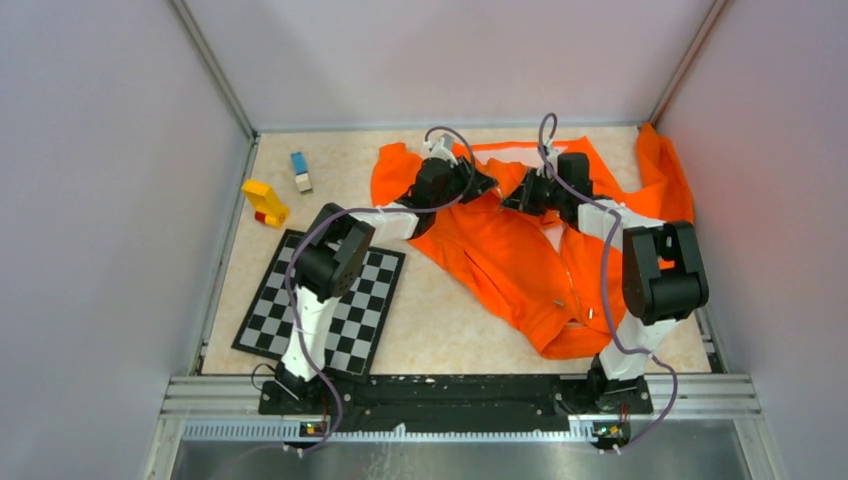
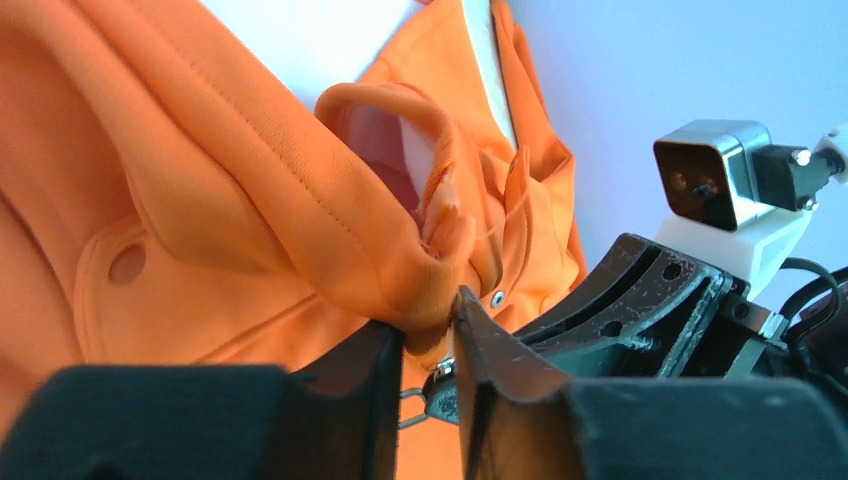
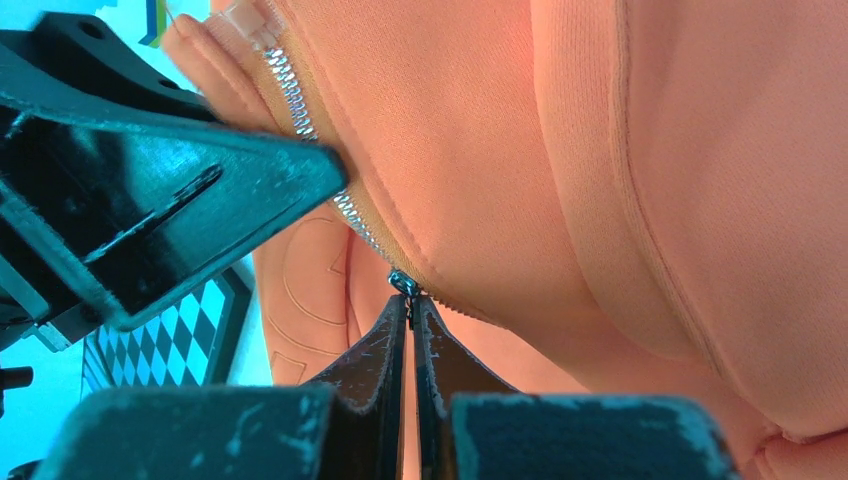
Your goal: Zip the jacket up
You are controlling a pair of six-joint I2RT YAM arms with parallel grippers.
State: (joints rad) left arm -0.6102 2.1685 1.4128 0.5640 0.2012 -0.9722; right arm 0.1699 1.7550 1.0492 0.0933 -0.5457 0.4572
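Observation:
The orange jacket lies crumpled at the back right of the table, its collar end held up between the two arms. My left gripper is closing on a fold of orange jacket fabric at the collar edge, shown between the jaws in the left wrist view. My right gripper is shut on the small metal zipper pull, its jaws pressed together just below the slider in the right wrist view. Silver zipper teeth run up and left from the slider. The left finger crosses that view.
A black-and-white checkerboard lies at the front left under the left arm. A yellow toy and a blue and white block sit at the back left. Grey walls close the table on three sides; the jacket's sleeve touches the right wall.

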